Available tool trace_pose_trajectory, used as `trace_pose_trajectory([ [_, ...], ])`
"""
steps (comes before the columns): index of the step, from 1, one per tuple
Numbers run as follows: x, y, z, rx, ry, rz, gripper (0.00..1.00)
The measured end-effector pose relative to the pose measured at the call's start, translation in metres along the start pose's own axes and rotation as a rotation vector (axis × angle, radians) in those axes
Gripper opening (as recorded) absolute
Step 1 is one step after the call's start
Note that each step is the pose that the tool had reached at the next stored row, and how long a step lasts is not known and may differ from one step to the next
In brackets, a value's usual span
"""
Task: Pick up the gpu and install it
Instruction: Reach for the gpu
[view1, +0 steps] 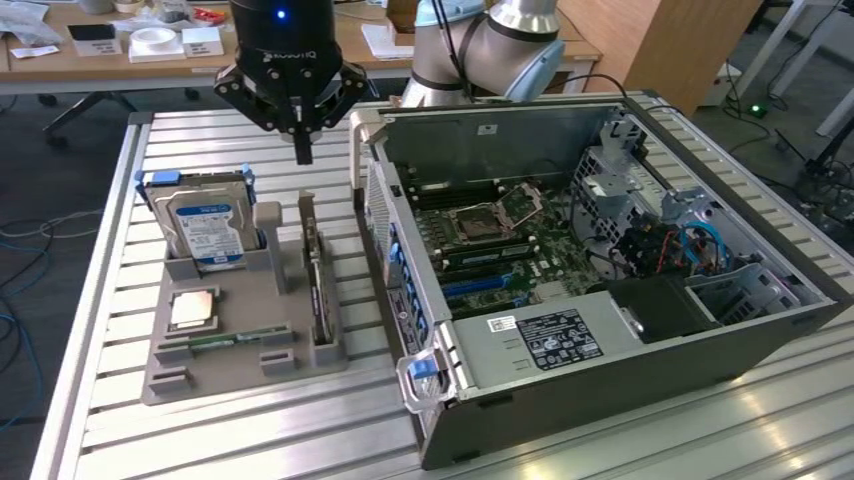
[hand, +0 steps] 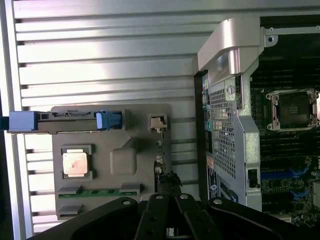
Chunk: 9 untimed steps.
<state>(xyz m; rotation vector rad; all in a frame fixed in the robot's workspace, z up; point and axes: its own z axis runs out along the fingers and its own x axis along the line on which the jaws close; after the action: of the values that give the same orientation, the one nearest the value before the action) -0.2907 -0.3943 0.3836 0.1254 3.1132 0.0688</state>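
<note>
1. Nearest in the exterior view, a slatted metal surface (view1: 267, 440) carried a grey holder tray (view1: 167, 385). A green memory stick (view1: 220, 341) stood on edge and a square processor chip (view1: 194, 308) lay flat in the tray's near recesses. Neither was the part wanted.
2. Just beyond them stood the gpu (view1: 315, 285), on the side of the tray facing the computer case (view1: 561, 345). It sat on edge in its slot as a slim dark strip running away from the camera. It had not been lifted.
3. At the tray's far end, on the exterior view's left, a hard drive (view1: 207, 228) with a blue-and-white label stood upright. A grey post separated it from the gpu.
4. Above about the middle of the gpu hung the pincer (view1: 303, 150). Its fingertips were pressed together, empty, and well clear of the card. In the wrist view the pincer (hand: 167, 186) sat almost over the card's thin edge (hand: 161, 167).
   - To grasp well, it would probably need to spread first and straddle that edge squarely.
   - It should likely stay near the card's middle so the load balances.
   - It should then close gently and lift straight up, so the card does not bind in the slot.
5. On the right, the case lay open with its motherboard (view1: 507, 250) showing. Its tall wall stood just beside the tray. The main risk looked to be the card knocking that wall, so keeping it upright and high seemed wise.
</note>
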Motion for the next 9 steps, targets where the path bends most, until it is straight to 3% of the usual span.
trace_pose_trajectory([
  [9,0.0005,-0.0018,-0.0001,0.0000,0.0000,0.000,0.11],
])
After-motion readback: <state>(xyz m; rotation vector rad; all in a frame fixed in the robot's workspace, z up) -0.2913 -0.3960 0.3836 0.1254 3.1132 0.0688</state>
